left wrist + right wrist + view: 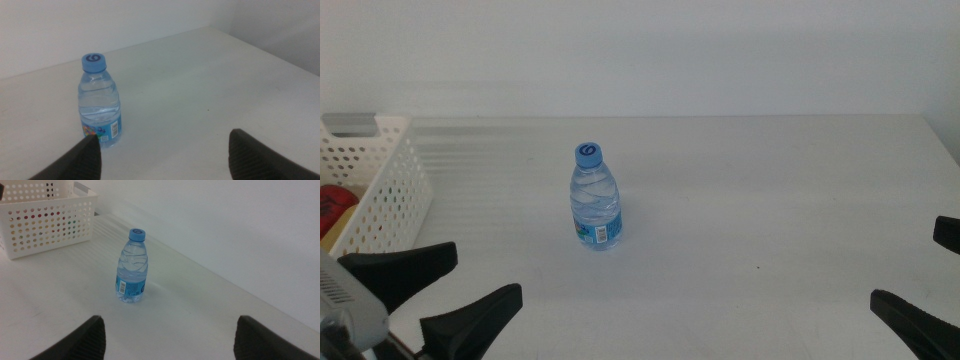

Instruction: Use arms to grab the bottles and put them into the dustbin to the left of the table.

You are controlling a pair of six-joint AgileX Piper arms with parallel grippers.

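The bottle (595,197) stood upright on the table (770,190), right of the bin (380,190). The left gripper (430,290), jaws spread, waited near it, probably to grab; the right gripper (930,280), also spread, idled farther off.

Bottle (595,197) stands mid-table (770,190), dustbin (380,190) to its left.

Plain white wall (720,50) is running across the whole bkgd, w/ light falling evenly on it; tiny dark speck (757,267) is sitting fwd-right, alone.
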